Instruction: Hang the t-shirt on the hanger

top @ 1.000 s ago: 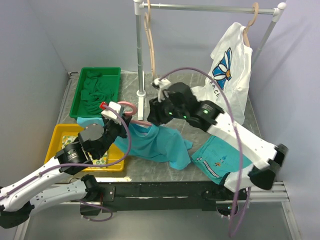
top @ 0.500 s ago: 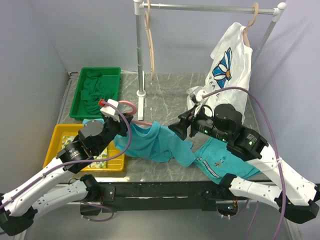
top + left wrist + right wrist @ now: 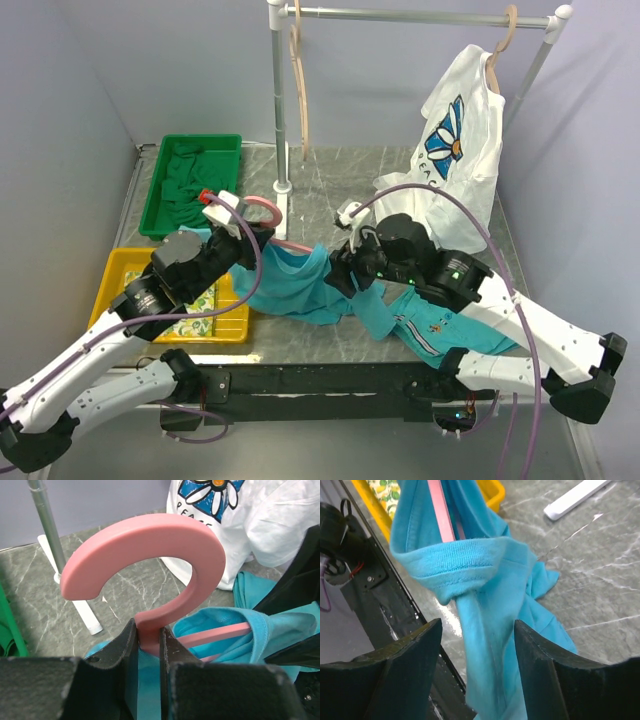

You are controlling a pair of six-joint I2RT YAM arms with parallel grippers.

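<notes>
The pink hanger [image 3: 150,545] is held up by its neck, just under the hook, with my left gripper [image 3: 148,635] shut on it. The turquoise t-shirt [image 3: 300,285] hangs from the hanger, whose arm [image 3: 210,635] runs inside the collar. The hem trails onto the table. In the right wrist view the pink arm [image 3: 440,510] passes through the collar, and a bunched fold of the t-shirt [image 3: 485,580] hangs between the spread fingers of my open right gripper [image 3: 477,630]. That gripper [image 3: 345,268] sits at the shirt's right side.
A green tray [image 3: 160,180] of green cloth and a yellow tray [image 3: 120,275] stand at the left. The clothes rack's pole [image 3: 278,100] stands behind, carrying a wooden hanger [image 3: 298,80] and a white flower-print t-shirt [image 3: 460,140]. A teal striped garment [image 3: 435,320] lies front right.
My right gripper let go near the hanger's neck, swung out to the right, and has come back open around the t-shirt's right side. The left gripper keeps its hold and has barely moved.
</notes>
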